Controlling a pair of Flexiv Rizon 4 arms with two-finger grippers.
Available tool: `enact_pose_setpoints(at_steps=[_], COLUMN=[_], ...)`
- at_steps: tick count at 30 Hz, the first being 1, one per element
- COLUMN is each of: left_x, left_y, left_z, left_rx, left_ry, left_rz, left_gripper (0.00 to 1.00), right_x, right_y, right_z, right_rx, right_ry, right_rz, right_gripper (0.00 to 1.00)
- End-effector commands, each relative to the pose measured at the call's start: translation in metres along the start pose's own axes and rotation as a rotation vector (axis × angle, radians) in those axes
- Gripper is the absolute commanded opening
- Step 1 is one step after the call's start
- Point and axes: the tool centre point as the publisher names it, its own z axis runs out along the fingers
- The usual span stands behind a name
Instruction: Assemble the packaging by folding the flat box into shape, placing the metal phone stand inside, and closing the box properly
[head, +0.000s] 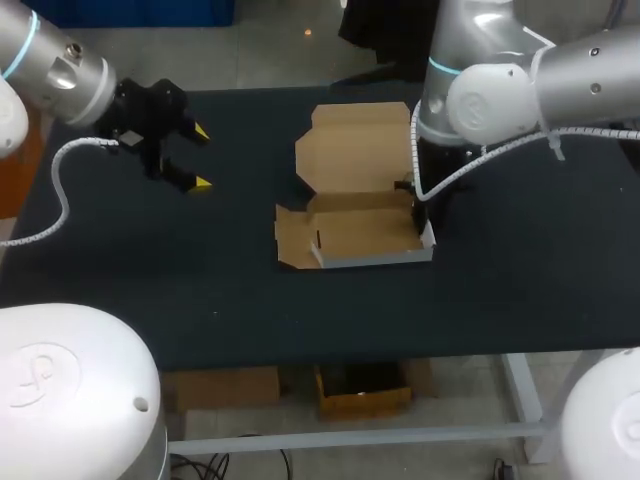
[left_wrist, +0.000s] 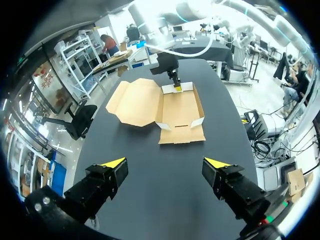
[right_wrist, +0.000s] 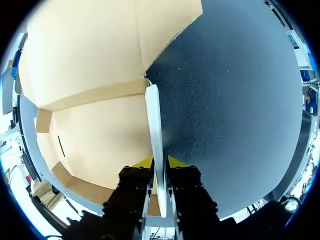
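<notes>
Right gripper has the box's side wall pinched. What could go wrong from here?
1. The right gripper pinches only the thin side wall; a pull could bend or tear it.
2. Nothing holds the box down: the left gripper hangs open well away, so it may slide or lift.

silver arms (head: 60, 65), white coiled cables (head: 88, 146), yellow fingertips (head: 203, 183)

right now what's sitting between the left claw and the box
Nothing: only bare dark table lies between the left claw and the cardboard box, as the left wrist view shows.
</notes>
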Motion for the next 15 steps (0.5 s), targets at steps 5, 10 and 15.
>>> enact_pose_setpoints(at_steps=[5,10,15], left_x=[-0.0005,-0.0005,-0.0005], left_y=[0.0001,0.0001,0.0001], left_z=[0.0003,0.0003,0.0003], left_rx=[0.0,0.0,0.0], left_ry=[0.0,0.0,0.0], left_rz=[0.0,0.0,0.0], left_gripper=[1.0,1.0,1.0], right_x=[0.0002,-0.0009,-0.001], right_y=[-0.0063,-0.0027,0.0004], right_z=[-0.0007,0.0027,0.0056], right_rx=[-0.17,-0.175,-0.169], right_ry=[-0.002,-0.001,-0.001], right_rz=[0.011,0.014,0.018], right_gripper=[0.14,0.14,0.14])
